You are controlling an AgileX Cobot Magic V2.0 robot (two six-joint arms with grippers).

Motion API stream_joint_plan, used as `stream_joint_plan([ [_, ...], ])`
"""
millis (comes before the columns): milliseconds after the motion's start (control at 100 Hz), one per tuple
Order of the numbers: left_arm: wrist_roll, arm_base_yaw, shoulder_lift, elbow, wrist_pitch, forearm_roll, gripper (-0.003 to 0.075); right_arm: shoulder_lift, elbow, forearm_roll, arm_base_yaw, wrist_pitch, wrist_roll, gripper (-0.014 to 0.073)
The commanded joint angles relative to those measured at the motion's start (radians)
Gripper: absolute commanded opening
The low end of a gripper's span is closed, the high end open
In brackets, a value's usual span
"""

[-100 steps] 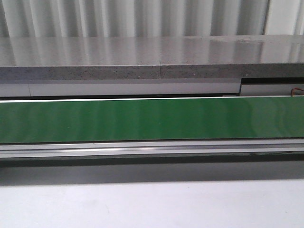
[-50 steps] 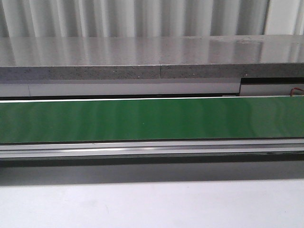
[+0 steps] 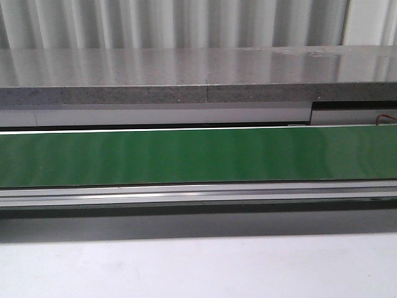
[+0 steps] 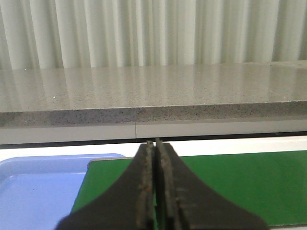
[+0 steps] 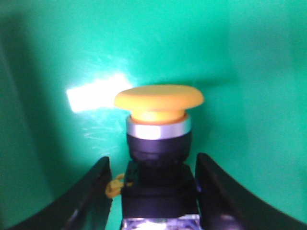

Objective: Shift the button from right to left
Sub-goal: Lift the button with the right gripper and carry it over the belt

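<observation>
Pale curtains hang at the back of the room, with a long grey stone shelf in front of them and a green belt running across below it. From the front, no arm and no button can be seen on that stretch of belt.

Over on the left, a blue tray sits touching the end of the green belt. It looks like the place where things get dropped off, so I think the button is meant to end up there. The left tool hangs above the belt just beside the tray. Its two black fingers are pressed together with nothing between them. It seems to be waiting, kept out of the way.

Over on the right, the button stands on the green belt with its orange-yellow cap facing away from the camera. The right tool is partly closed, one finger on each side of the button's black body, gripping it. It sits that way so it can squeeze the body, which is boxy and easier to hold than the round cap. I think the grab has just happened.
</observation>
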Motion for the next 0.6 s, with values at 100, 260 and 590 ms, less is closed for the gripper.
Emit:
stream_joint_plan([
  [100,-0.008,-0.007,-0.035,0.024,-0.085,-0.003,-0.002,-0.21,-0.024,0.135,0.008,0.052,-0.011,0.0239],
  [260,-0.008,-0.007,-0.035,0.024,-0.085,-0.003,-0.002,-0.32,-0.024,0.197,0.069,0.108,0.018,0.0239],
  [590,-0.008,-0.007,-0.035,0.024,-0.085,-0.003,-0.002,-0.356,0.0,-0.022,0.317,0.153,0.261,0.0239],
])
